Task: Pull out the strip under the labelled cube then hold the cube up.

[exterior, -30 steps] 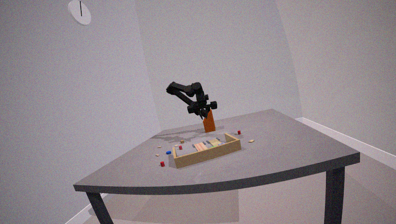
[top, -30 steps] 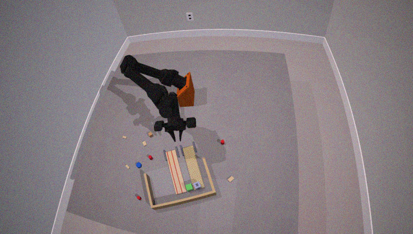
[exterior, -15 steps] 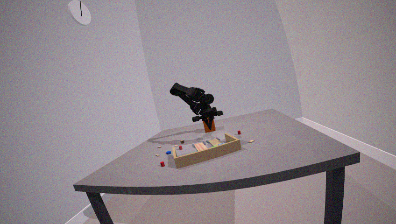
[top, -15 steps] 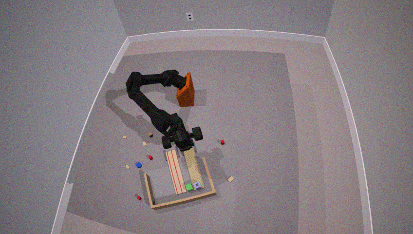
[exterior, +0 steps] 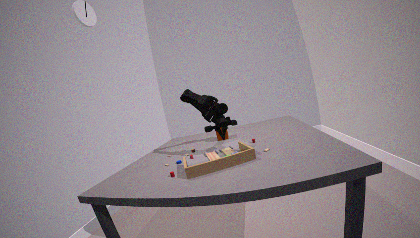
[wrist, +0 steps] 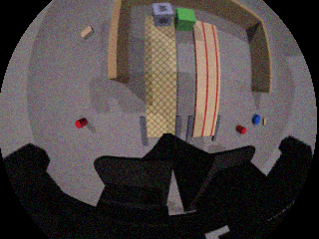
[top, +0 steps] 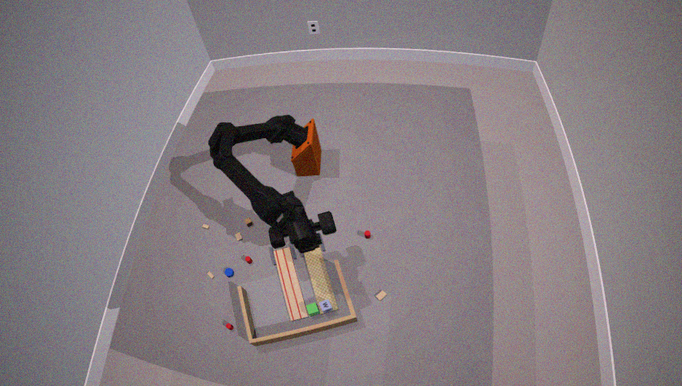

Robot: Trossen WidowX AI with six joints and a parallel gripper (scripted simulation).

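The labelled cube (top: 326, 305) (wrist: 162, 15), pale blue with a dark letter, rests on the far end of the yellow cross-hatched strip (top: 319, 275) (wrist: 160, 75). A plain green cube (top: 312, 309) (wrist: 185, 20) sits close beside it, over the gap between the strips. The cream strip with red lines (top: 289, 281) (wrist: 206, 75) lies alongside, with no cube seen on it. My gripper (exterior: 224, 139) (wrist: 166, 135) is shut and empty, pointing down above the near end of the yellow strip. In the top view its body hides the fingertips and part of that end.
A wooden wall (top: 303, 330) (exterior: 221, 164) runs behind the strips' far ends, with side walls at left and right. Low grey rails (wrist: 144, 130) flank the near ends. Red cylinders (top: 367, 234) (wrist: 81, 122), a blue disc (top: 229, 272) and small wooden pieces (top: 380, 294) lie around.
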